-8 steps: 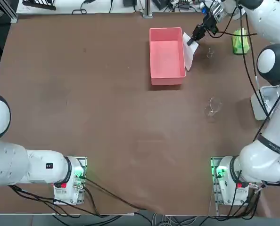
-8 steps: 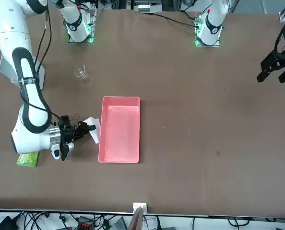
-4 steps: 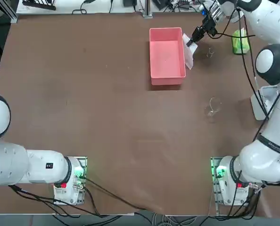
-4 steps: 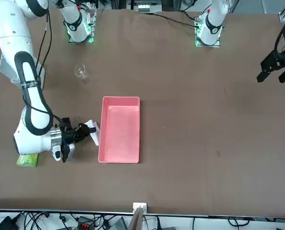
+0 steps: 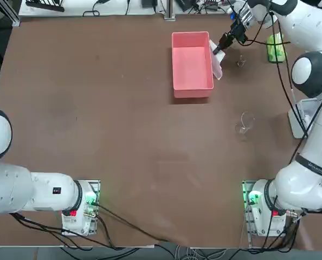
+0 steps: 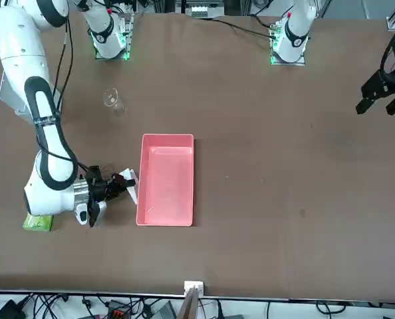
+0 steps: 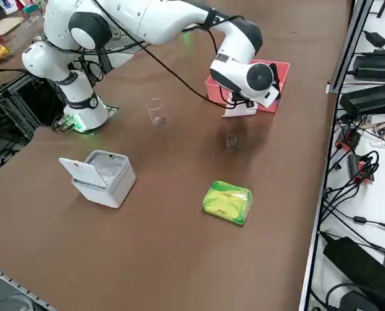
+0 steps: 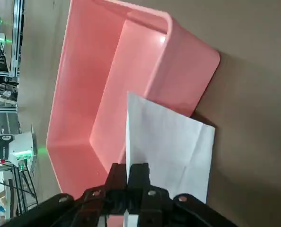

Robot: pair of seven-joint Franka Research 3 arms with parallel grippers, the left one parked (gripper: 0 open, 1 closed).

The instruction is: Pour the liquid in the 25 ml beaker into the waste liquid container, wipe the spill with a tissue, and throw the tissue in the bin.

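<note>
- The brown table [image 5: 123,108] holds everything
- The pink waste liquid container [image 5: 192,65] sits far from the robot's bases
- The right gripper [image 5: 220,44] is low beside the tub's side wall, pinching the white tissue [image 8: 171,146]
- The tissue hangs down flat against that wall
- The white bin [image 7: 104,176] with its lid up and the green tissue pack [image 7: 227,202] are near the table's right edge
- A bigger glass [image 7: 155,111] stands alone
- The tiny 25 ml beaker [image 7: 231,142] stands upright near the tissue
</note>
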